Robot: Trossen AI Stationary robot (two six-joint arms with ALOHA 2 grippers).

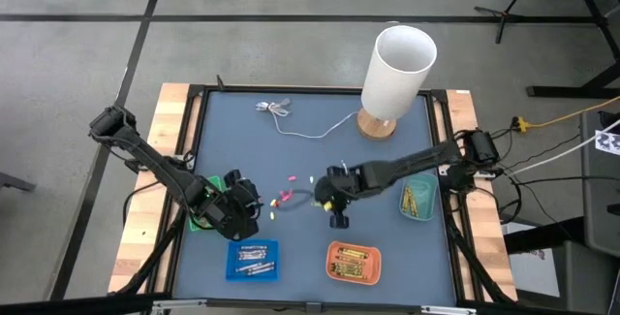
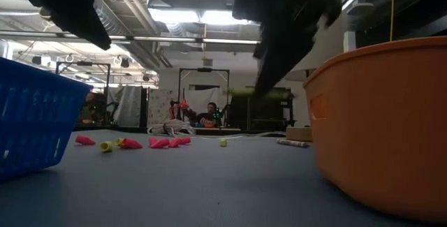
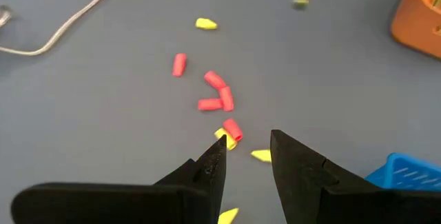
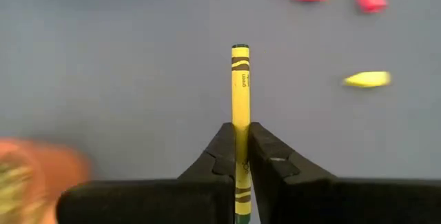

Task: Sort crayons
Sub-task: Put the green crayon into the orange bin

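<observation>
My right gripper (image 4: 241, 138) is shut on a yellow crayon (image 4: 240, 79) with dark bands, above the middle of the blue-grey table (image 1: 310, 150); it also shows in the high view (image 1: 335, 206). The crayon shows level in the low view (image 2: 241, 92). My left gripper (image 3: 248, 156) is open and empty, above the table left of centre (image 1: 242, 206). Just ahead of it lie short red pencil-cap erasers (image 3: 219, 96) and yellow pencil-cap erasers (image 3: 260, 156); they also show in the high view (image 1: 284, 197). My right gripper pinches the yellow crayon between its two fingers, about the middle of the crayon's length (image 4: 240, 131). The crayon's banded end (image 4: 240, 52) sticks out past the fingertips. In the low view the crayon is level and clear of the table.
A blue tray (image 1: 252, 260) with grey crayons and an orange tray (image 1: 353, 262) stand near the front edge. A teal tray (image 1: 418, 199) is at the right, a green tray (image 1: 205, 220) under my left arm. A white lamp (image 1: 397, 63) and its cable (image 1: 291, 121) stand at the back.
</observation>
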